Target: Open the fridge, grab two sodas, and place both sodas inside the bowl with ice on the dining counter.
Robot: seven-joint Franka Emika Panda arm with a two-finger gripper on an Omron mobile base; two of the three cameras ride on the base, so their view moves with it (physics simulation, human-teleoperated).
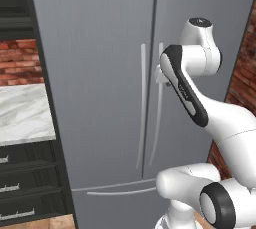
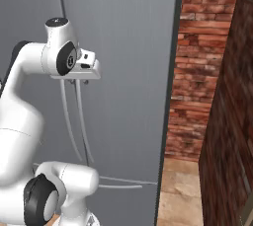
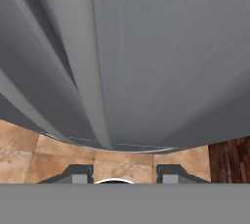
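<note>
The tall grey fridge [image 1: 100, 73] [image 2: 128, 47] stands with both doors closed. My gripper [image 1: 162, 80] [image 2: 81, 81] is at the upper part of the right door's slim curved handle [image 1: 159, 123] [image 2: 84, 126]. In the hand view that handle [image 3: 83, 71] runs down the door and ends between my two fingertips, closer to the left one; the gripper [image 3: 124, 175] is open around it. The left door's handle [image 1: 142, 113] hangs just beside it, untouched. The sodas, the bowl and the dining counter are out of view.
A brick wall [image 2: 197, 72] rises right of the fridge, with a dark wall [image 2: 232, 121] nearer on the far right. Left of the fridge sit a marble top [image 1: 25, 113] and dark drawers [image 1: 27, 188]. The bottom drawer's handle [image 1: 115, 189] runs below the doors.
</note>
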